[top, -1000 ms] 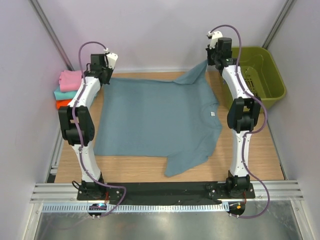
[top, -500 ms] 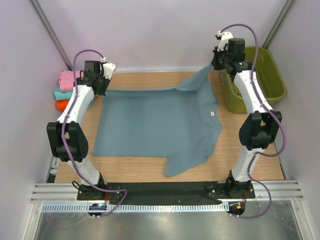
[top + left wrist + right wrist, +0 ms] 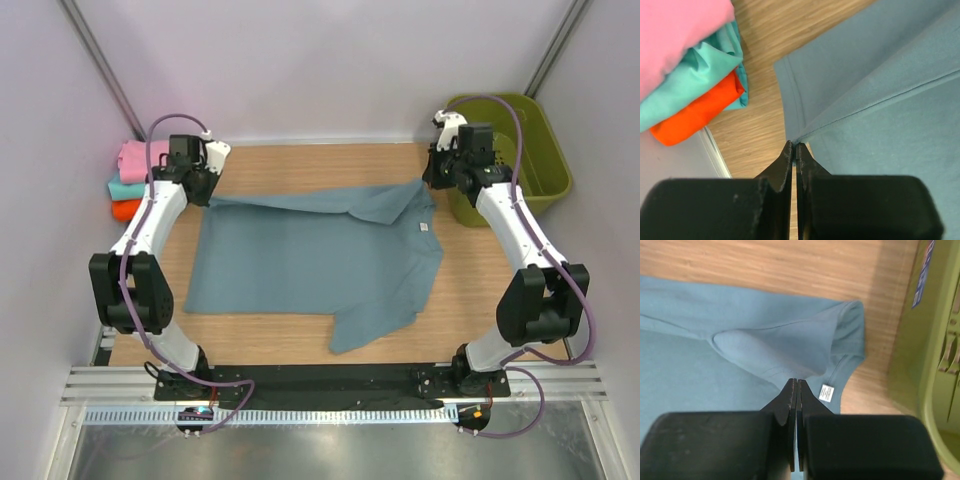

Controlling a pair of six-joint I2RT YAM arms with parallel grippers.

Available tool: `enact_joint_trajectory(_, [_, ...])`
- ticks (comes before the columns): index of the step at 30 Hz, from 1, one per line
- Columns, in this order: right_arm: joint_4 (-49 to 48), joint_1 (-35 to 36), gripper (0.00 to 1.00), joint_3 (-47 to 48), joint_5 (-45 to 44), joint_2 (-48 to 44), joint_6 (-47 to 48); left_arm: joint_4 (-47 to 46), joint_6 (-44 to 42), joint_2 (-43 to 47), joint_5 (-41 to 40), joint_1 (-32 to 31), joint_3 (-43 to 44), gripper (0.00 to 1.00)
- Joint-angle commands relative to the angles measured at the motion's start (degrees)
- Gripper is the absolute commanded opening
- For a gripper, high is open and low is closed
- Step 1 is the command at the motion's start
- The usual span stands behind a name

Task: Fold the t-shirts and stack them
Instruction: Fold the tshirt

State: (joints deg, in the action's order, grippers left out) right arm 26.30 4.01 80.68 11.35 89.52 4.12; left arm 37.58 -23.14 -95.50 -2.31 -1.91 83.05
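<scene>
Across the counter [image 3: 470, 300], holds the soft, floppy blue-grey t-shirt [image 3: 310, 260] by its folded far edge, left tool [image 3: 794, 147] and right tool [image 3: 795, 384] both clamped on cloth, best pinched at corners.

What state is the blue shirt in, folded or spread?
Partly folded: the blue shirt lies mostly flat, its far edge doubled over toward the near side.

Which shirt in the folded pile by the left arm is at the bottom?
The orange t-shirt. It lies under the teal t-shirt, and the pink t-shirt is on top.
</scene>
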Motion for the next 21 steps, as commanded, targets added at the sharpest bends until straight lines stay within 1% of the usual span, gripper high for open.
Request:
enact_joint_trajectory(1, [-1.9,0.2,0.01,-2.6,0.6,-4.3,-0.6,0.1,0.6,0.8,0.1,0.7,-1.0,0.0])
enact_joint_trajectory(5, [-2.9,0.3,0.01,-6.1,0.4,-4.4,-0.3,0.4,1.2,-1.2,-0.3,0.8,-1.6,0.0])
enact_joint_trajectory(11, [-3.7,0.5,0.01,-8.5,-0.1,-4.6,0.6,1.2,1.5,-4.2,-0.1,0.9,-2.4,0.0])
enact_joint_trajectory(16, [-3.2,0.6,0.01,-10.6,0.1,-6.0,0.5,1.1,2.9,-3.5,-1.0,0.9,-4.4,0.0])
enact_joint_trajectory(21, [-3.3,1.1,0.01,-13.5,0.4,-7.4,0.1,0.2,3.7,-1.9,-2.1,1.0,-8.2,0.0])
